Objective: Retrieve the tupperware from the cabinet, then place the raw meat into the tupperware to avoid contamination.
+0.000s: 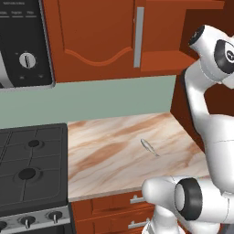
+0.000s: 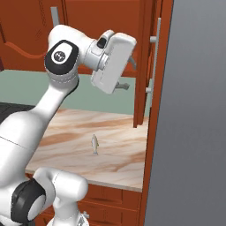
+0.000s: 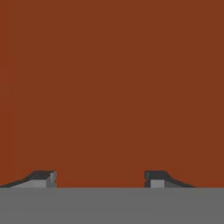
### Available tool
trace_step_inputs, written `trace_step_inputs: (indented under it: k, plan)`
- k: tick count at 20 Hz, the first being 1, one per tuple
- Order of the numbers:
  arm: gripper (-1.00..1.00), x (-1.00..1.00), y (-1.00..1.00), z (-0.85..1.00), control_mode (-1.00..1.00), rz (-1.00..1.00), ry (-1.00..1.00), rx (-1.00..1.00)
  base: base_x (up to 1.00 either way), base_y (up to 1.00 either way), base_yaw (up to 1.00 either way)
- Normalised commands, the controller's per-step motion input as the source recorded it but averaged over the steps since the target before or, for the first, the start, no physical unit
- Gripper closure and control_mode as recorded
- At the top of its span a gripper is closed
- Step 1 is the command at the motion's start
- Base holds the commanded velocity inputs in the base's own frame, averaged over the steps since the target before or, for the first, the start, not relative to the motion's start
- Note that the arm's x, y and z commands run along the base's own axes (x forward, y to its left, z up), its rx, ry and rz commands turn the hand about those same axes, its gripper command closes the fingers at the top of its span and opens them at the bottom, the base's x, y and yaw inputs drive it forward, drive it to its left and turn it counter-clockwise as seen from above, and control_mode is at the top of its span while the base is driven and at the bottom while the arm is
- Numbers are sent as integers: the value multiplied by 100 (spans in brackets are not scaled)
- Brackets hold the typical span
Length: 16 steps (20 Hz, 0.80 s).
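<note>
While the pincer [image 3: 100, 179] stands spread against red-brown cabinet [image 1: 98, 36] wood, pinching nothing, the raw meat [image 1: 148, 146] lies on the marbled bench [image 1: 105, 160], toward its right edge.

A marbled countertop [image 1: 105, 155] in tan and cream carries the things, set between the black stove [image 1: 32, 169] on its left and a tall red-brown panel on its right, with a pale green wall at its far edge. On it lies one small silvery sliver of raw meat [image 1: 148, 146], right of the middle and well apart from every edge, lying flat on the bare marble
</note>
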Motion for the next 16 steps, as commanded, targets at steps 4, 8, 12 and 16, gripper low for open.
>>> trace_step_inputs:
  k: [4,8,12,16]
  plan:
    - [-100,-8,-4,-4,-100,0,0,4,0,0,0]
    - [-100,-48,20,-17,-100,0,-2,7,0,0,0]
    - [-100,-50,64,-7,-100,0,-9,0,0,0,0]
    - [-100,-66,67,-8,-100,1,-4,-1,0,0,0]
